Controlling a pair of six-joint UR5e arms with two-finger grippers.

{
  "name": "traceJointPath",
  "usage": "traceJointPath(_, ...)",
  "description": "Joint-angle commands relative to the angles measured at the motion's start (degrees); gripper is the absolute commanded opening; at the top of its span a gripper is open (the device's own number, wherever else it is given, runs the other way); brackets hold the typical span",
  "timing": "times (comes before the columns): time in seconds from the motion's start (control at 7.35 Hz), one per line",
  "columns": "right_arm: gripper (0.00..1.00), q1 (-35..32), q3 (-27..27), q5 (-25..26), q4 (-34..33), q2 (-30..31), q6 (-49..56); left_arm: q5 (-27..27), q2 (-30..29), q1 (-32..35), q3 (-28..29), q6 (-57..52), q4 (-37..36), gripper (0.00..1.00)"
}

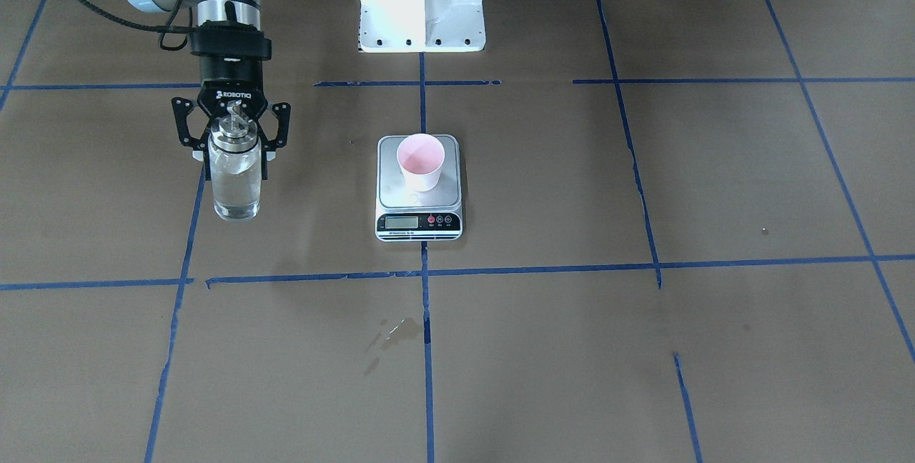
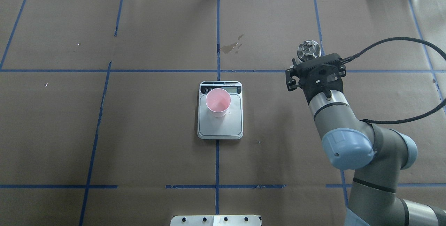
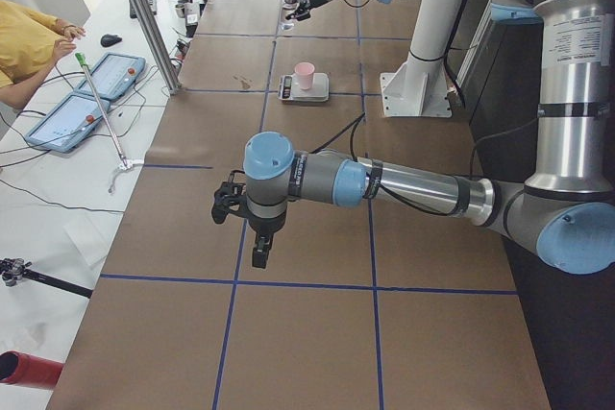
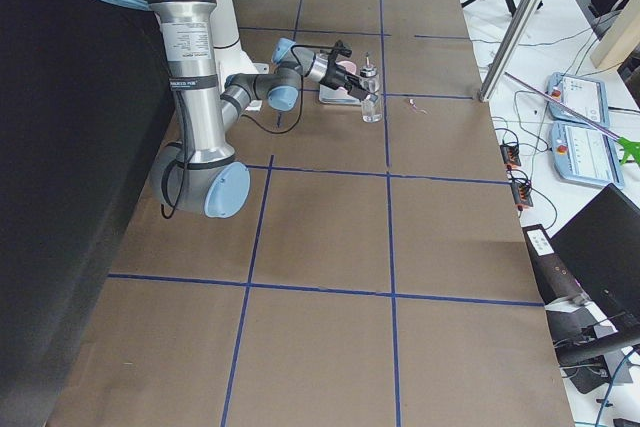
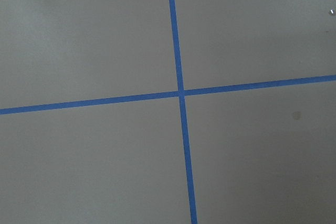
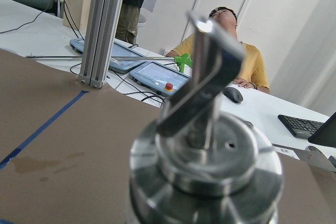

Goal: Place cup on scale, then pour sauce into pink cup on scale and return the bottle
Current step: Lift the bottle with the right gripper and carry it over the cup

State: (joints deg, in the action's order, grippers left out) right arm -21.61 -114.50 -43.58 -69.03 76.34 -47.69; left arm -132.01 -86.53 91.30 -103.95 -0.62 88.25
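The scale sits mid-table, well apart from the right gripper, which is clasped on the bottle off to the robot's right. The bottle is upright, long axis vertical, spout up. The cup is already on the scale (it looks dry inside), so pouring seems next: carry the bottle across and tip the spout over the cup.

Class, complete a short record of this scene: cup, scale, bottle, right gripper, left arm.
cup: upright on the scale's platform
scale: flat on table, middle
bottle: upright, clear liquid inside, apart from the scale
right gripper: fingers either side of the bottle; gripping it
left arm: over table, away from the scale
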Motion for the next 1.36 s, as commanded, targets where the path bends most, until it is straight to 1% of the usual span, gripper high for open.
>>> traceJointPath(0.0, 0.00, 0.3, -0.2, 0.4, -7.1, -3.8, 0.1, 0.0, 0.0, 0.0, 0.1, 0.0, 0.0, 1.00)
traceJointPath(0.14, 0.00, 1.6, -0.1, 0.3, -10.1, -4.0, 0.1, 0.0, 0.0, 0.0, 0.1, 0.0, 0.0, 1.00)
traceJointPath(0.27, 0.00, 2.6, -0.3, 0.4, -18.0, -6.1, 0.2, 0.0, 0.0, 0.0, 0.1, 0.1, 0.0, 1.00)
traceJointPath(0.41, 0.00, 4.5, -0.1, 1.0, -26.4, -9.9, 0.2, 0.0, 0.0, -0.1, 0.3, 0.1, 0.0, 1.00)
traceJointPath(0.54, 0.00, 6.0, 0.2, 2.8, -34.2, -12.7, 0.9, 0.0, 0.0, 0.0, 0.4, 0.1, 0.0, 1.00)
traceJointPath(0.68, 0.00, 7.5, 0.3, 5.9, -40.4, -14.0, 5.3, 0.0, 0.0, -0.1, 0.4, 0.1, -0.1, 1.00)
traceJointPath(0.82, 0.00, 8.4, 1.6, 7.8, -41.8, -14.6, 6.5, 0.0, 0.0, -0.1, 0.7, 0.1, -0.1, 1.00)
traceJointPath(0.95, 0.00, 8.7, 4.3, 8.1, -41.9, -16.4, 6.7, 0.0, 0.0, 0.0, 0.7, 0.1, -0.1, 1.00)
traceJointPath(1.09, 0.00, 9.0, 7.0, 9.6, -41.9, -16.9, 8.9, 0.0, 0.0, -0.1, 0.8, 0.1, -0.1, 1.00)
traceJointPath(1.22, 0.00, 9.1, 7.3, 10.4, -41.2, -17.4, 13.8, 0.0, 0.0, -0.1, 0.8, 0.1, -0.1, 1.00)
